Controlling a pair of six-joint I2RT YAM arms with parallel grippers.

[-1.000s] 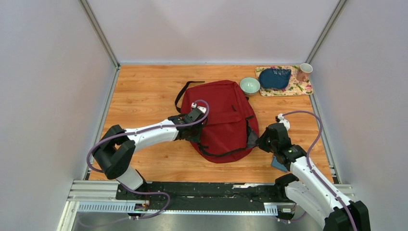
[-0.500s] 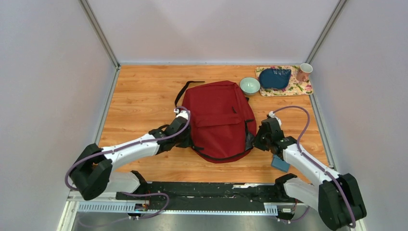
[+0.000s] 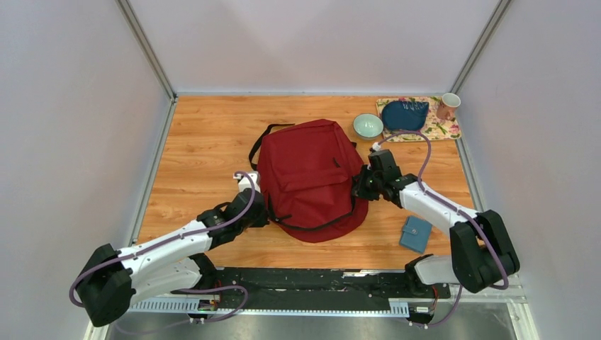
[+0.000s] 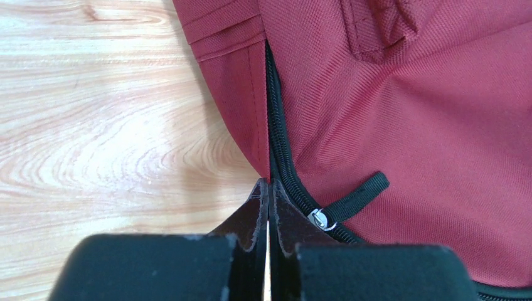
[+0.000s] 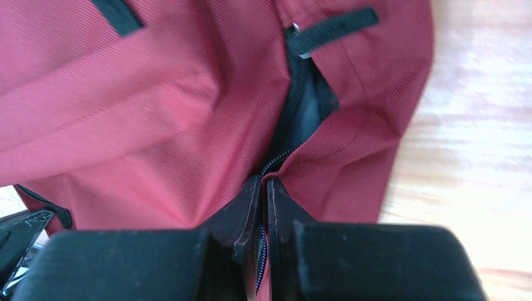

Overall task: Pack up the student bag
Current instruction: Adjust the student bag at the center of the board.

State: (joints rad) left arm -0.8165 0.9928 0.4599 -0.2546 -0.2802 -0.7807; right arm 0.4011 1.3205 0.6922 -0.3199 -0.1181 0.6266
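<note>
Student bag [image 3: 308, 173] flat on bench [image 3: 205, 134], left pincer [image 4: 268, 188] clamped on its left seam, right pincer [image 5: 263, 185] pinching its right edge

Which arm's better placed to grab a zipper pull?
Left, likely: left gripper sits shut beside a zipper pull on the student bag; the right gripper is clamped on fabric, its pull farther off.

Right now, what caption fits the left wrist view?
Left gripper shut on the edge of the student bag, beside its black zipper.
</note>
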